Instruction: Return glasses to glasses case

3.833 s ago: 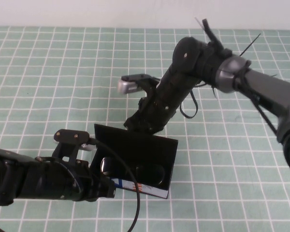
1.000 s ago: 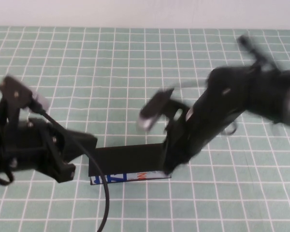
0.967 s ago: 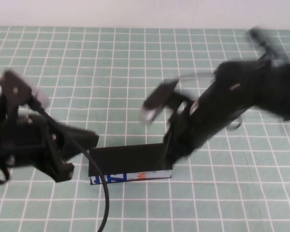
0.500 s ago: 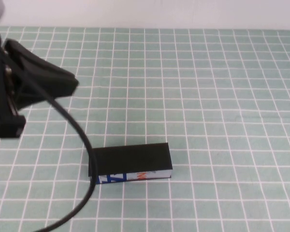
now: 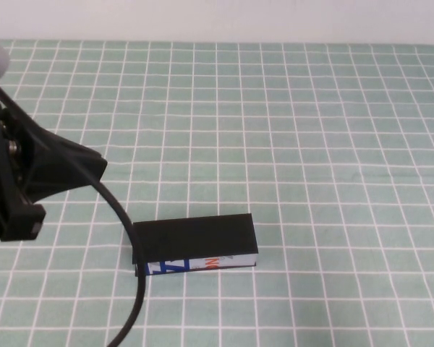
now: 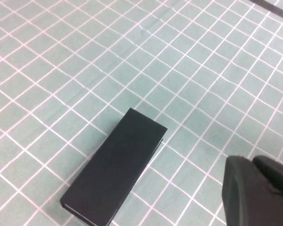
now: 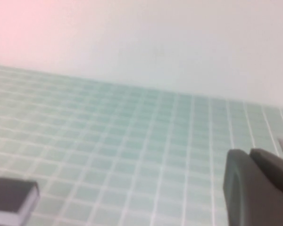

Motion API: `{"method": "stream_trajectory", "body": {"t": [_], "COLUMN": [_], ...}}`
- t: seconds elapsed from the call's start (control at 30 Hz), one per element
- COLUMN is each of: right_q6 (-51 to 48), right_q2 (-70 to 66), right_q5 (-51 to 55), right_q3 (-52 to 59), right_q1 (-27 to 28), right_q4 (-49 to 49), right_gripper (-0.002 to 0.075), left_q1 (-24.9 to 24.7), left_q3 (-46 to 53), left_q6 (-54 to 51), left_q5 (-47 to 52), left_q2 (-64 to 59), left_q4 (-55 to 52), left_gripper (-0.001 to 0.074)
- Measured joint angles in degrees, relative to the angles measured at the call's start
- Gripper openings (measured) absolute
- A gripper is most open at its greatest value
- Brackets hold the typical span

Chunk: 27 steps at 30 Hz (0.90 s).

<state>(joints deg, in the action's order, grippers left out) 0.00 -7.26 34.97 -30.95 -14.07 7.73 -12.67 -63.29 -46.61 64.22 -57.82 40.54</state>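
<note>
Black glasses case lies shut; left gripper beside it, fingers untellable; right gripper shows only wrist-side.

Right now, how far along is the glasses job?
Looks finished: the case lies shut on the mat, no glasses showing outside it. Nothing in hand: the left gripper hangs off to the case's left, and the right gripper shows only in its wrist view, away from the case. Nothing visibly left.

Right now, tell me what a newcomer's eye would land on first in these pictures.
First, the black glasses case, lid shut, lying alone near the front middle of the green checked table, its white printed strip facing the robot. Next, the left gripper, raised at the table's left edge with its cable trailing past the case. The right gripper shows only in its own wrist view.
</note>
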Motion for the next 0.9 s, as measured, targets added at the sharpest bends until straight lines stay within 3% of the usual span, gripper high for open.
{"method": "stream_trajectory", "body": {"t": [0.17, 0.9], "right_q6": [5.59, 5.98], "right_q2": [5.25, 5.63], "right_q5": [2.36, 1.09], "right_q3": [5.55, 6.12], "right_q1": [0.0, 0.0], "right_q4": [4.3, 3.32], "right_gripper": [-0.0011, -0.0011], "left_q1": [0.0, 0.0], "left_q3": [0.13, 0.15], "left_q6": [0.33, 1.94], "left_q5": [-0.13, -0.17], "left_q2": [0.0, 0.0], "left_q4": [1.3, 1.87], "left_gripper": [-0.0002, -0.0002]}}
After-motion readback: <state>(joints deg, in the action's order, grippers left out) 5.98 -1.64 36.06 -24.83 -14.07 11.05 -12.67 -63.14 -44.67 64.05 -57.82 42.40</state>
